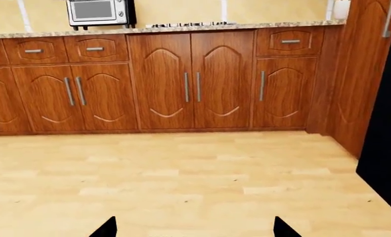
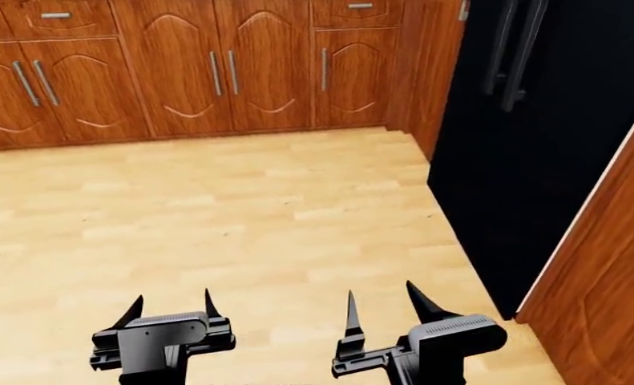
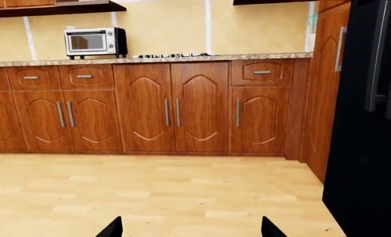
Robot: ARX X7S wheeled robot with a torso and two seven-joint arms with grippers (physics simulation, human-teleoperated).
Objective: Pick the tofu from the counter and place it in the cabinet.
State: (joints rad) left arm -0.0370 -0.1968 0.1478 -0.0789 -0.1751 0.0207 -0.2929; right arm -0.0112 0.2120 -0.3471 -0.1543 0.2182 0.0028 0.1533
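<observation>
Both grippers, left (image 2: 170,309) & right (image 2: 384,305), jaws wide, empty. Tofu not in view. Counter (image 3: 149,59) far off; risk: base clips black fridge (image 2: 531,144) en route.

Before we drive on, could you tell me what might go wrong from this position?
1. No tofu is in view; the counter lies far across the floor, so the base must travel first.
2. The black fridge and a wood panel stand close beside the right tool; turning could clip them.
3. Both tools, the left tool too, are open and empty.
</observation>
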